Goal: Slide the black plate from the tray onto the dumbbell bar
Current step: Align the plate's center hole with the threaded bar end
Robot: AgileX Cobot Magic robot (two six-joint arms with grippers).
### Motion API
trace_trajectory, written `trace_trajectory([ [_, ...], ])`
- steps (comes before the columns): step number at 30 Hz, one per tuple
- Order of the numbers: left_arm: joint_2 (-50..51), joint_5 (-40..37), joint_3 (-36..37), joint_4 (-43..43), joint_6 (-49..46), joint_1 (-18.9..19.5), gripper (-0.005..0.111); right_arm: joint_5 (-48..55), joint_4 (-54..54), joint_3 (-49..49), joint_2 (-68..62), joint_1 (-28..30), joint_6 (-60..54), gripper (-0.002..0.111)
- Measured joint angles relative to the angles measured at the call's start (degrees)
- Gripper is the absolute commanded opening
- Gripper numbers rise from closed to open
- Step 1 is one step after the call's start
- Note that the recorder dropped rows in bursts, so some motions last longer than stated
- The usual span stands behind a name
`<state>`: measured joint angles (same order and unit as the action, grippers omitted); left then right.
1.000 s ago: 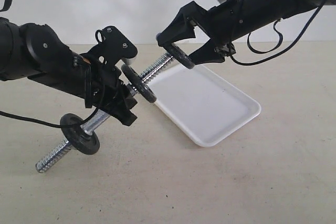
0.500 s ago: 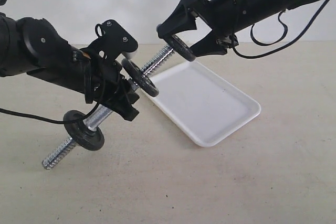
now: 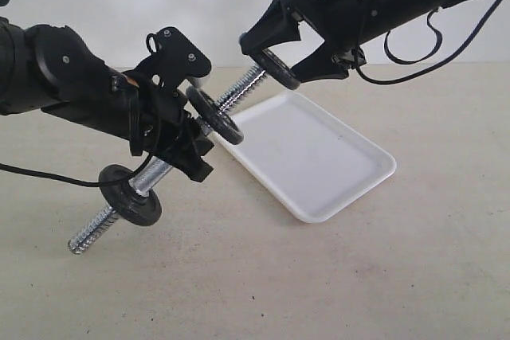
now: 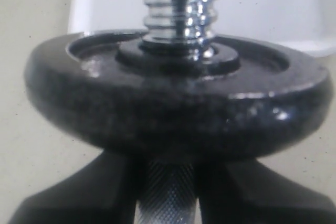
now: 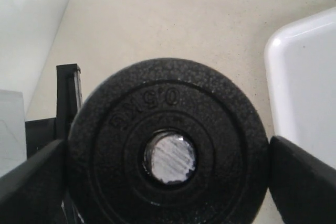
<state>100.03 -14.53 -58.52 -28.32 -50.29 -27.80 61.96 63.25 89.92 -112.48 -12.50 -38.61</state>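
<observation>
**Black plate at the tip of the bar**

The right gripper (image 3: 273, 61) clamps the black plate (image 3: 280, 72) by its rim, in the air over the far corner of the tray (image 3: 319, 161) and clear of it. The threaded end of the dumbbell bar (image 3: 239, 95) shows inside the plate's centre hole. The left gripper (image 3: 188, 157) is closed round the bar's knurled middle, holding it tilted, between an upper disc (image 3: 213, 117) and a lower disc (image 3: 130, 206).

Your black plate (image 3: 278, 70): thick, pebbled, in the air clear of the tray (image 3: 319, 157), centre hole lined up on the dumbbell bar (image 3: 239, 95) threaded upper tip. Bar chrome, tilted. Tray white, flat on tabletop (image 3: 358, 276).
</observation>
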Motion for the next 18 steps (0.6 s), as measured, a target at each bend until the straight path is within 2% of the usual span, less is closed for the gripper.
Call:
trace_trajectory([
  [18,-0.36,0.75,-0.08,0.0,0.46,-0.38,0.004,-1.31,-1.02,0.0,1.15,-0.97,0.26,0.0],
])
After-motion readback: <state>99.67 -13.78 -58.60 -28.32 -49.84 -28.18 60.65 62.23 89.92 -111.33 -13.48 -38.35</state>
